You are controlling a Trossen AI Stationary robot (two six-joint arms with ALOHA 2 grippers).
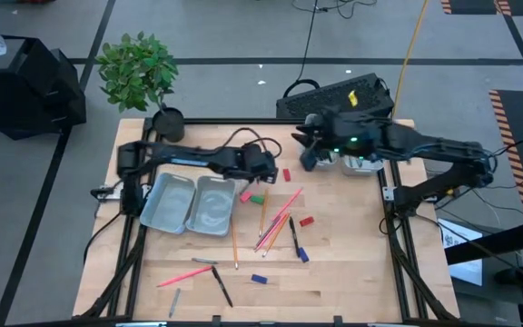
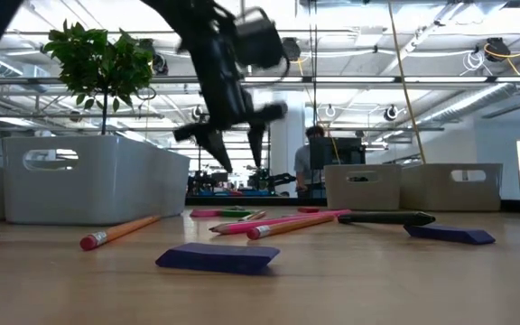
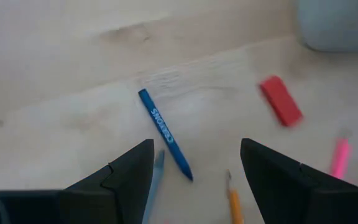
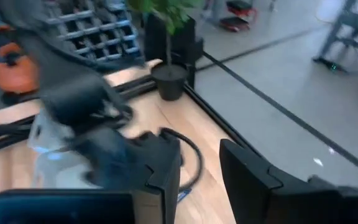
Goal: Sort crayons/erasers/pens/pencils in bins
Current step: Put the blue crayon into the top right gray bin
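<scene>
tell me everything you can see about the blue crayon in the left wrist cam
The blue crayon is a slim stick in a blue paper wrapper with pale lettering printed along it. It lies flat and diagonal on the bare wooden table, whole as far as can be seen. Nothing grips it: the left gripper hangs above it, open. A paler blue stick lies close beside its nearer end; whether they touch is unclear.

Two grey bins are parked side by side just below the left hand. Pencils, erasers and a black pen are scattered flat on the table, further out.
</scene>
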